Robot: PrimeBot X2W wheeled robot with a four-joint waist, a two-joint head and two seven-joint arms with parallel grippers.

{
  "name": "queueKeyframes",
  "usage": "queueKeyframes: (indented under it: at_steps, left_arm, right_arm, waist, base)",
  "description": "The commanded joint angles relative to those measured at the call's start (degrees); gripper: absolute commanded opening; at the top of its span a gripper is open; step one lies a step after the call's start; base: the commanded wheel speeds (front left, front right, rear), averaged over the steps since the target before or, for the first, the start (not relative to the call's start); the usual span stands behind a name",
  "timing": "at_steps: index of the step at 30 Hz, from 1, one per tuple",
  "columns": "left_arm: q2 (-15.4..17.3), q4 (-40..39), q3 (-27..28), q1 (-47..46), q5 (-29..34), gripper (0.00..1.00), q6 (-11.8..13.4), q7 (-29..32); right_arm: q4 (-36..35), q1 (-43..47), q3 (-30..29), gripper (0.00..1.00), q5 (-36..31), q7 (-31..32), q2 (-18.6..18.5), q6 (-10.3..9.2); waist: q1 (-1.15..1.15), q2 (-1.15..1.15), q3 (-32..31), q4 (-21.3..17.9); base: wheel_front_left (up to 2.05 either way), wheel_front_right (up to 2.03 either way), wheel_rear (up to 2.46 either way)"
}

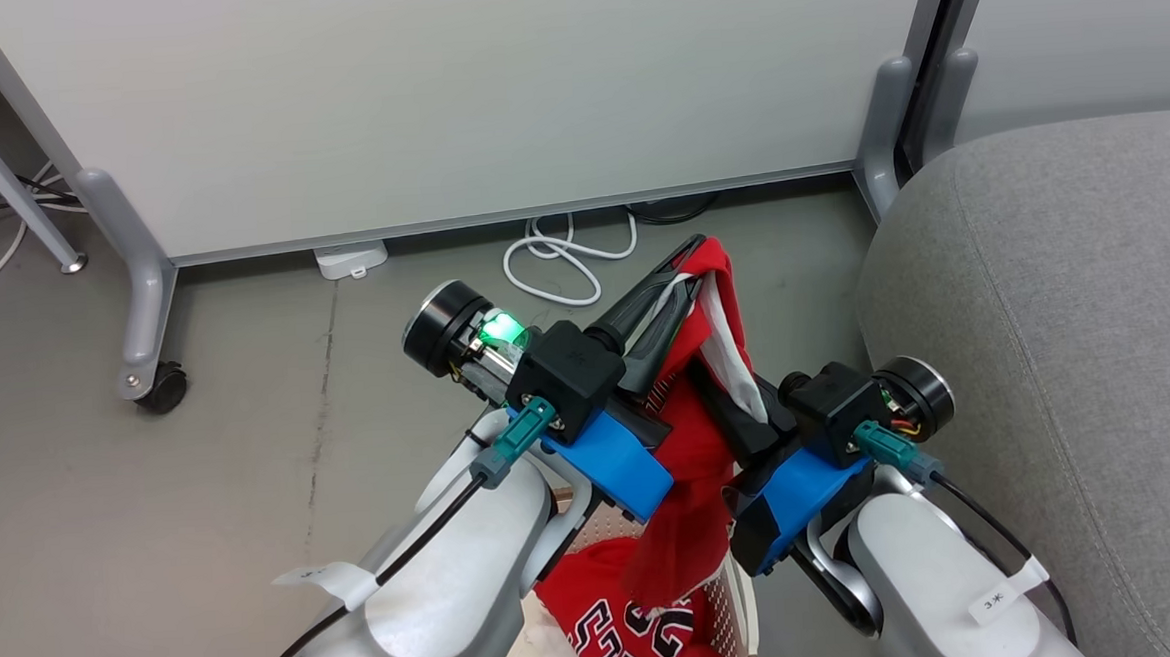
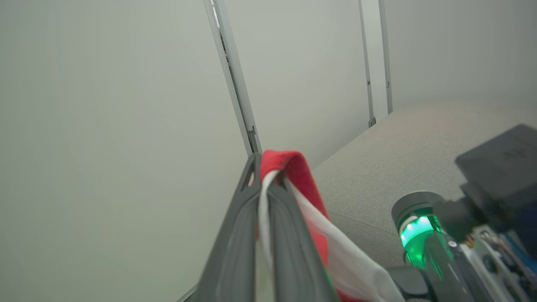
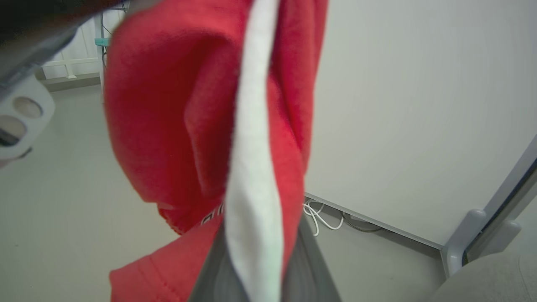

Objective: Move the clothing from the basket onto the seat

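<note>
A red garment with white trim (image 1: 697, 463) hangs in the air between my two grippers, above the basket. My left gripper (image 1: 690, 261) is shut on its top fold; in the left wrist view the red and white edge (image 2: 293, 176) sticks out of the closed fingertips (image 2: 262, 167). Lower down, my right gripper (image 1: 716, 382) is shut on the white trim (image 3: 251, 167), with its fingers (image 3: 302, 268) half buried in cloth. A red jersey with black-edged white lettering (image 1: 631, 631) lies in the cream perforated basket (image 1: 728, 601) at the bottom edge. The grey seat (image 1: 1066, 343) is at the right.
A white partition panel (image 1: 453, 95) on grey feet, one with a castor (image 1: 162, 386), stands across the back. White cable loops (image 1: 561, 260) lie on the grey floor beneath it. Bare floor spreads to the left.
</note>
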Motion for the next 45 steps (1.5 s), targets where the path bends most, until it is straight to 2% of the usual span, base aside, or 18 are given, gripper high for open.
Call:
queueKeyframes:
  at_steps: [1, 10, 11, 12, 13, 21, 31, 38, 45]
  left_arm:
    - [-0.05, 0.09, 0.17, -0.16, 0.42, 0.0, -0.27, -0.29]
    - [-0.13, 0.84, 0.72, 0.24, 0.43, 0.0, -0.33, -0.29]
    - [-0.16, 0.98, 0.84, 0.35, 0.28, 0.41, -0.32, -0.29]
    - [-0.2, 1.1, 0.9, 0.47, 0.18, 0.9, -0.33, -0.29]
    - [-0.25, 1.17, 0.96, 0.57, 0.11, 1.0, -0.34, -0.29]
    - [-0.41, 1.64, 1.05, 1.18, 0.4, 1.0, -0.39, -0.29]
    - [-0.59, 1.08, 0.18, 2.7, 0.92, 1.0, -0.48, -0.29]
    - [-0.67, 0.95, -0.7, 3.5, 1.25, 1.0, -0.61, -0.28]
    - [-0.49, 1.38, -1.51, 3.19, 1.84, 1.0, -0.73, -0.29]
  right_arm:
    - [0.04, -0.79, -0.18, 0.0, 0.48, -0.2, 0.18, 0.03]
    - [-0.8, -0.01, -0.71, 0.0, 0.39, -0.2, 0.24, 0.03]
    - [-0.85, 0.05, -0.77, 0.0, 0.39, -0.2, 0.25, 0.03]
    - [-0.93, 0.07, -0.89, 0.0, 0.41, -0.2, 0.24, 0.03]
    - [-0.99, 0.07, -0.99, 0.0, 0.45, -0.2, 0.23, 0.03]
    - [-1.86, 0.22, -3.61, 0.0, 0.3, -0.2, 0.21, 0.03]
    - [-3.55, 0.98, -11.22, 0.0, -1.35, -0.2, -1.2, 0.03]
    - [-5.37, 2.14, -16.5, 0.0, -2.35, -0.21, -2.06, 0.03]
    - [-7.4, 3.55, -20.67, 0.0, -2.96, -0.2, -2.02, 0.03]
  waist:
    - [0.0, 0.0, 0.02, -0.07]
    - [0.0, 0.0, -0.23, -0.08]
    - [0.0, 0.0, -0.24, -0.07]
    - [0.0, 0.0, -0.26, -0.06]
    - [0.0, 0.0, -0.28, -0.05]
    - [0.0, 0.0, -0.36, -0.1]
    - [0.0, 0.0, 0.92, -1.51]
    - [0.0, 0.0, 2.12, -5.11]
    - [0.0, 0.0, 3.34, -10.53]
  base:
    - [0.0, 0.0, 0.0]
    - [0.0, 0.0, 0.0]
    - [0.0, 0.0, 0.0]
    - [0.0, 0.0, 0.0]
    - [0.0, 0.0, 0.0]
    - [0.0, 0.0, 0.0]
    - [0.0, 0.0, 0.0]
    - [0.0, 0.0, 0.0]
    - [0.0, 0.0, 0.0]
